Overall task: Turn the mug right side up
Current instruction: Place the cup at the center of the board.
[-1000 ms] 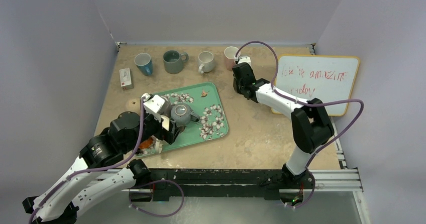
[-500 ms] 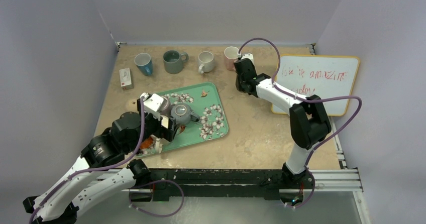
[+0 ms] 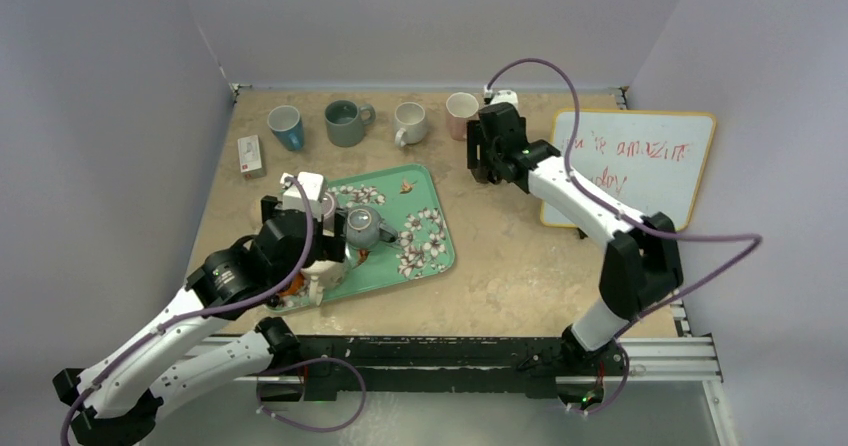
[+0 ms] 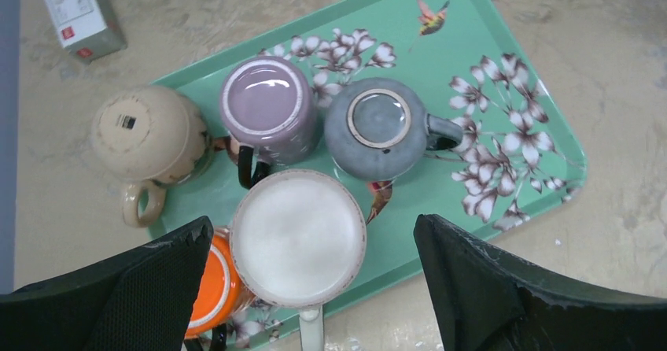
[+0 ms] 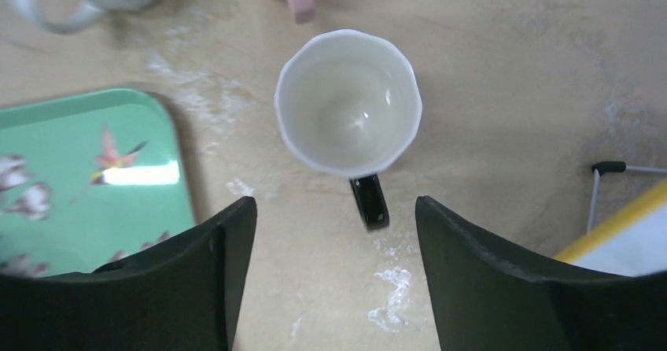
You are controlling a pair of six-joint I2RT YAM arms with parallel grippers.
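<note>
The left gripper (image 4: pixel 313 227) is open, its jaws wide on each side of the big white mug (image 4: pixel 299 239), low in the middle of the left wrist view. That mug sits bottom up on the green tray (image 4: pixel 543 158), tight beside the orange mug (image 4: pixel 212 284) and near the purple mug (image 4: pixel 269 111). It should probably go forward and down and squeeze only the purple one, without bumping the others. The right gripper (image 5: pixel 334 205) is open too, above a white cup (image 5: pixel 348 103) standing right way up
</note>
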